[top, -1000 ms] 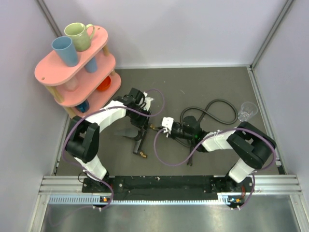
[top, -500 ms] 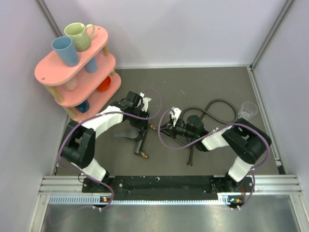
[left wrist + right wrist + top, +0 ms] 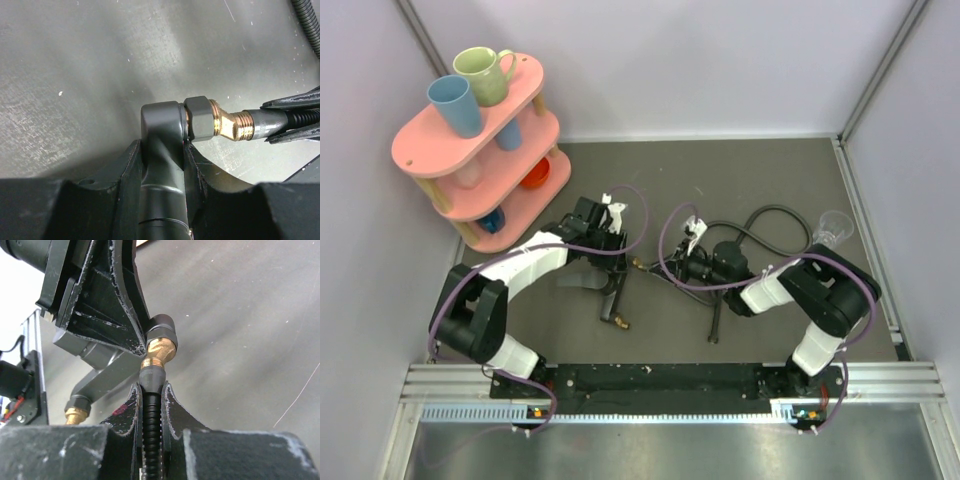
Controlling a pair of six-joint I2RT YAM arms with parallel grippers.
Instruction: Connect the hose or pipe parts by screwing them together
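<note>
The dark grey forked fitting (image 3: 611, 290) lies at mid-table, one brass end (image 3: 620, 322) pointing toward the near edge. My left gripper (image 3: 613, 262) is shut on one grey arm of the fitting (image 3: 162, 150), which fills the gap between its jaws (image 3: 162, 167). A brass elbow (image 3: 227, 122) sticks out to the right and meets the hose's grey collar (image 3: 267, 121). My right gripper (image 3: 667, 268) is shut on the ribbed hose (image 3: 150, 430) just behind that collar (image 3: 151, 374), which butts against the brass thread (image 3: 159, 351). The rest of the hose (image 3: 775, 215) loops behind the right arm.
A pink three-tier shelf (image 3: 430, 150) with cups stands at the far left. A clear plastic cup (image 3: 833, 228) sits at the right by the hose loop. Purple cables (image 3: 655, 215) arc over both wrists. A metal rail (image 3: 650, 385) runs along the near edge.
The right wrist has rolled with the hose in its grip, its white mount swinging toward the far side. The left arm has shifted slightly while holding the fitting.
</note>
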